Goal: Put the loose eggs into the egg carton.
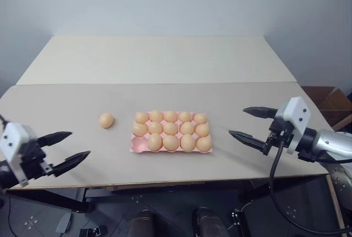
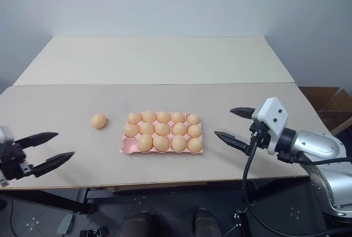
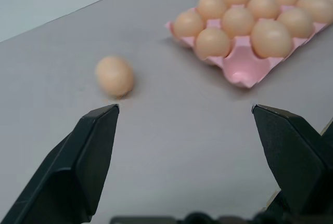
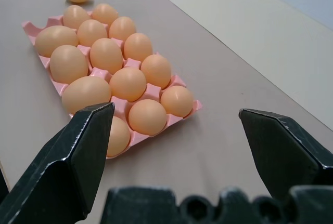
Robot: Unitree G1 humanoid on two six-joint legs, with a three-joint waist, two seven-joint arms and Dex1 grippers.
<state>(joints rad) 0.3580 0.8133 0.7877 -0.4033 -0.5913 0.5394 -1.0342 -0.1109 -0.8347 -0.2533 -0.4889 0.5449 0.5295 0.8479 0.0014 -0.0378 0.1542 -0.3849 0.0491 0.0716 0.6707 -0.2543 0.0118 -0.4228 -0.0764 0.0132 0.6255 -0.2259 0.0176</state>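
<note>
Eggs are the business here, and neither pincer has one. Left gripper [image 1: 71,146], two black fingers on a white wrist block, hangs over the near left corner of the table with its jaws spread wide and nothing between them. Right gripper [image 1: 246,123], of the same build, hovers over the near right part of the table, jaws equally wide and empty, pointing toward the carton.

Just ahead of the left gripper and to its right lies one loose egg [image 1: 106,120], a small smooth pale orange-tan oval, resting on the bare tabletop, apart from the carton on the carton's left side.

Between the two grippers sits the egg carton [image 1: 136,145], a flat lidless pink moulded tray. Fourteen alike orange-tan eggs fill its cups; the near left corner cup [image 3: 243,68] stands empty, its pink hollow plain in the left wrist view.

All this rests on a pale beige table [image 1: 165,61], made of two long boards meeting at a seam behind the carton.
</note>
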